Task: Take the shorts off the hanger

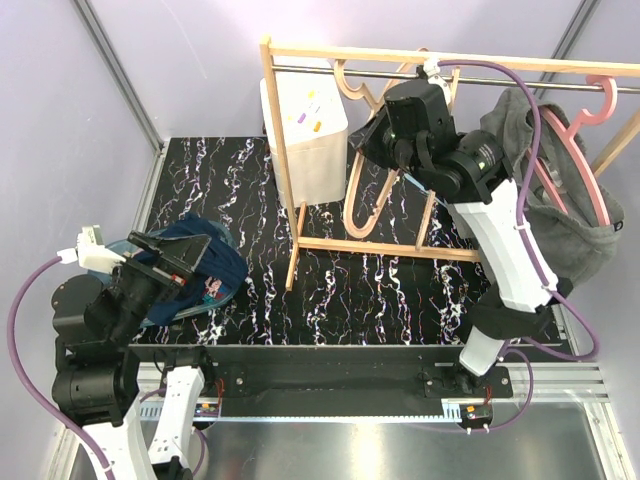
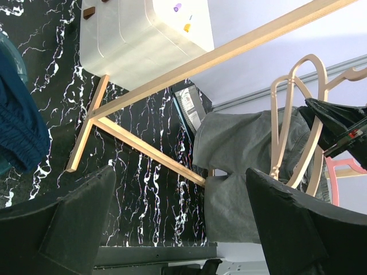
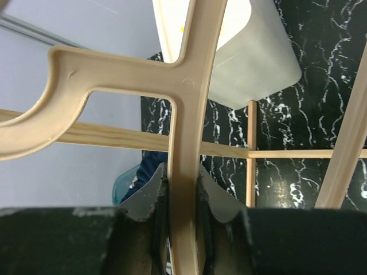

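The dark grey shorts [image 1: 562, 215] hang on a pink hanger [image 1: 592, 190] at the right end of the rack's rail; they also show in the left wrist view [image 2: 246, 166]. The navy blue shorts [image 1: 205, 262] lie in a heap at the table's left, with a bit of cartoon print [image 1: 215, 292] at their edge. A bare beige hanger [image 1: 362, 205] hangs mid-rail. My right gripper [image 1: 388, 130] is shut on that hanger's shoulder, its fingertips [image 3: 157, 195] pressed on both sides. My left gripper [image 1: 172, 258] is open and empty over the navy shorts [image 2: 20, 126].
A wooden rack [image 1: 370, 248] with a metal rail [image 1: 520, 78] stands across the back of the black marbled table. A white bin [image 1: 305, 130] stands behind its left post. A teal container [image 3: 126, 180] holds the heaped shorts. Purple cables run along both arms.
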Available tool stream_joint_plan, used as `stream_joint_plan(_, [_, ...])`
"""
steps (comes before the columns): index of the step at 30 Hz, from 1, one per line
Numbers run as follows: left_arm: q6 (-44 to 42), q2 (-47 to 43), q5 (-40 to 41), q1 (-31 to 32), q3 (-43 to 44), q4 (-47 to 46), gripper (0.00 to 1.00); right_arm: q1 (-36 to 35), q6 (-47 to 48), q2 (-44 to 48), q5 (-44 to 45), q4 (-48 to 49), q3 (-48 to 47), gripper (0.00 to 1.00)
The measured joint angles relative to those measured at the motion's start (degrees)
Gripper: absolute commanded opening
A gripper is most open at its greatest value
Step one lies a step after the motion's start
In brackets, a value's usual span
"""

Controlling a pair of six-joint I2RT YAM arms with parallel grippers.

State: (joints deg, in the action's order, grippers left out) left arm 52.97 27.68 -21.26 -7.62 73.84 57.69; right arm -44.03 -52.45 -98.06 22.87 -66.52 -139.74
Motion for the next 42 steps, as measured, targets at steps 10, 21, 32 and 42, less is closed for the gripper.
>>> stream_joint_plan(10, [-0.15,-0.52,0.04,0.00,-0.85,0.11,0.98,0.02,1.36,3.48,-0.63,-2.40,6.19,0.56])
stream_joint_plan(21, [-9.68,4.66,4.20,0.00,-1.03,5.68,0.99,0.20,3.23,9.88,-10.62,-0.70,14.73,0.96])
stream_joint_plan(32, [-8.98,10.82,5.01,0.00,-11.32,-2.80,0.86,0.22,7.45,12.31,-13.27,-8.31,5.31,1.00])
stream_joint_plan(42, [-6.58,17.70,12.66,-0.42,-23.28,-17.09,0.55,0.22,12.70,19.26,-13.70,-8.20,2.12,1.00])
